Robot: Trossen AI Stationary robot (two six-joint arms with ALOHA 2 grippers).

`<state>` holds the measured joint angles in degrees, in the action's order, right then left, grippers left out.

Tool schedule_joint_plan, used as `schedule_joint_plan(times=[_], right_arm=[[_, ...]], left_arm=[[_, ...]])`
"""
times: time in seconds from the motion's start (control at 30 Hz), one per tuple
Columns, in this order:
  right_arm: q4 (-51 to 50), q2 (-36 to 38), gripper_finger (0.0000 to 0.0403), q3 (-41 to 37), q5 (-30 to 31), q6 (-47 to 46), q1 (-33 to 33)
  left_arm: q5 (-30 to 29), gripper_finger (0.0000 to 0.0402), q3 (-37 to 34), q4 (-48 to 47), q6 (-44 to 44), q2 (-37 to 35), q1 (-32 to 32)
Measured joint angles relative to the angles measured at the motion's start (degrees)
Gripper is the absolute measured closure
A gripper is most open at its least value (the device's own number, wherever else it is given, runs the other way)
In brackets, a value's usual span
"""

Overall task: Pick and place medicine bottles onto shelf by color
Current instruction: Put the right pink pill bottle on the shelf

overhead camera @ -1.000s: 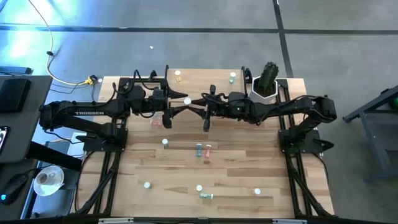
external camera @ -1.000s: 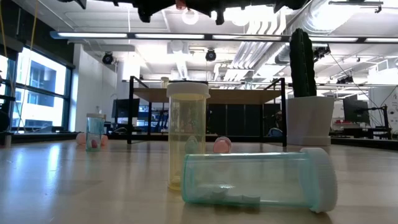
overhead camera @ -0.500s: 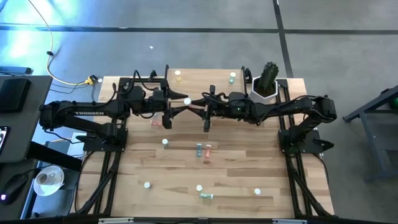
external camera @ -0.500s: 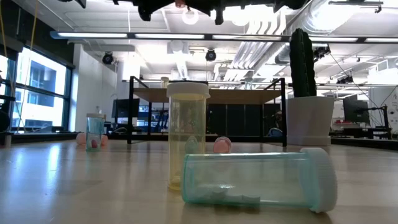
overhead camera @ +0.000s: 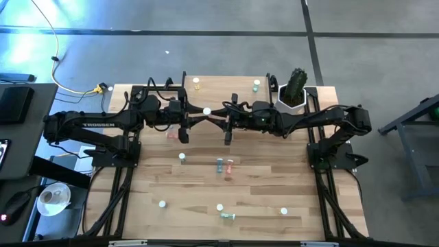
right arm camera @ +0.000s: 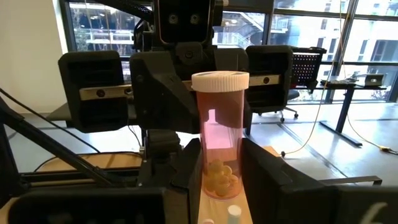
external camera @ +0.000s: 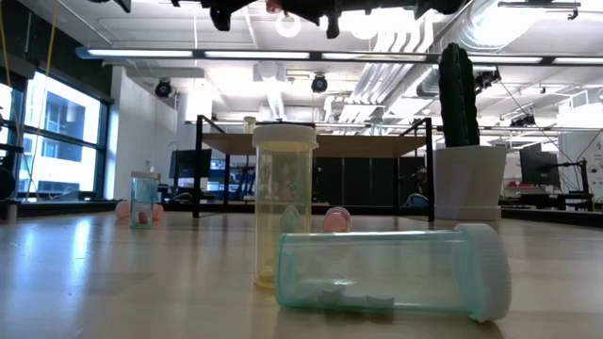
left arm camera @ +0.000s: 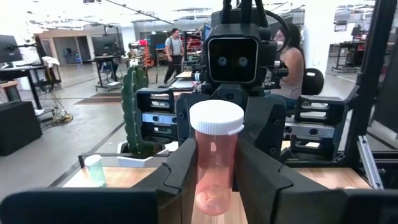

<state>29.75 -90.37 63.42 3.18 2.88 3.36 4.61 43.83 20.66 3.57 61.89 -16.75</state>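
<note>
Since the earlier frame, the left gripper [left arm camera: 214,180] has clamped onto the pink bottle [overhead camera: 206,111], held mid-air at 12 o'clock of the table [overhead camera: 274,178], before the shelf [overhead camera: 226,81]. Right gripper [right arm camera: 221,171] also pinches it. Risk: both pulling could tilt or drop it.

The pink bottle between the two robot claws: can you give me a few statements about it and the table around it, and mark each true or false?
1. Both the left gripper and the right gripper are shut on the pink bottle. True.
2. The pink bottle's white cap points up. True.
3. The pink bottle rests on the shelf. False: it is held in the air between the grippers.
4. The shelf holds no bottles. False: a yellow bottle and a green bottle stand on it.
5. The cactus pot stands beside the shelf. True.
</note>
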Motion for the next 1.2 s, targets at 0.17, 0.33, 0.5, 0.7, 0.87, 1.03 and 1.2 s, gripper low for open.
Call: schedule_joint_plan(times=[0.17, 0.33, 0.5, 0.7, 0.87, 1.03, 1.2], right_arm=[[-0.24, 0.02, 0.0321, 0.00, -0.17, 0.04, 0.00], [-0.40, 0.02, 0.0292, 0.00, 0.20, -1.29, -0.02], [-2.36, 0.02, 0.0242, -0.02, 0.39, -2.88, 0.02], [-9.47, 1.72, 0.0198, -0.03, 2.02, -2.84, 0.48], [-15.20, 5.18, 0.0187, -0.07, 5.59, -1.49, 0.86], [-15.34, 8.11, 0.0187, 0.54, 5.78, 2.11, 2.57], [-20.56, 8.28, 0.0187, 7.26, 4.38, 4.34, 6.14]], left_arm=[[0.11, 0.0315, -0.04, 0.00, 0.03, 0.00, 0.00], [0.13, 0.0315, -0.04, 0.00, 0.05, -0.01, 0.00], [-1.19, 0.0314, -0.04, -0.03, 0.52, -0.04, -0.11], [-6.55, 0.0314, -0.04, -2.65, 2.66, -0.06, -0.50], [-7.64, 0.0314, -0.04, -5.46, 2.67, -0.07, -2.99], [-7.38, 0.0314, -0.04, -9.74, 2.60, -0.07, -5.62], [-7.27, 0.0314, -0.04, -13.19, 1.81, -0.07, -7.17]])
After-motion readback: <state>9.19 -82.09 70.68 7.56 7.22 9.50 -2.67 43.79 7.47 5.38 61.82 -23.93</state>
